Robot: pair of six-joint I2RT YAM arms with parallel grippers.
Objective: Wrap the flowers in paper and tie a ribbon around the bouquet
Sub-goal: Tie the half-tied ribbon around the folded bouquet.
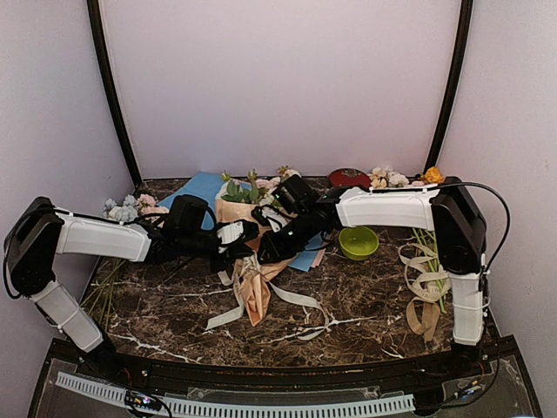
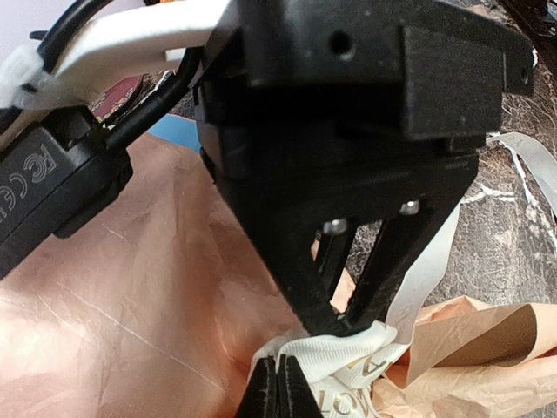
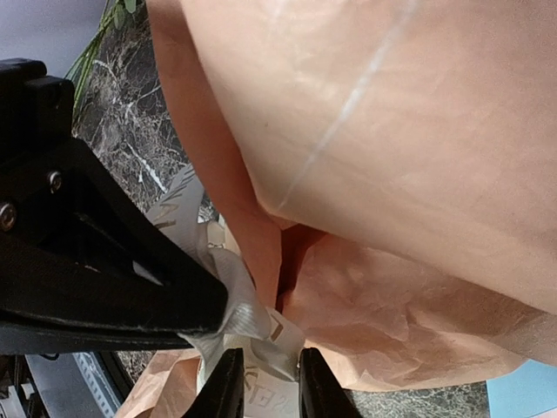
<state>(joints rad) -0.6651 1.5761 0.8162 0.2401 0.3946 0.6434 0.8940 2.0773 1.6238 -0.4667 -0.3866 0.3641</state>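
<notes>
We found the bouquet [image 1: 252, 294] lying mid-table: pink-cream flowers [image 1: 268, 184] spilling from a creased tan paper [image 2: 130, 287] cone, cream lettered ribbon [image 2: 344, 353] bunched at its narrow waist.

Bouquet [image 1: 254, 300] middle behind both arms; ribbon [image 3: 252, 326] lettering cut off.

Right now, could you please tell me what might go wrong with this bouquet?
The right gripper has jaws slightly apart around the ribbon, so the tie could slacken and the paper unfurl. The left gripper is shut on the ribbon beside the creased paper; a hard pull might tear it or drag the bouquet.
</notes>
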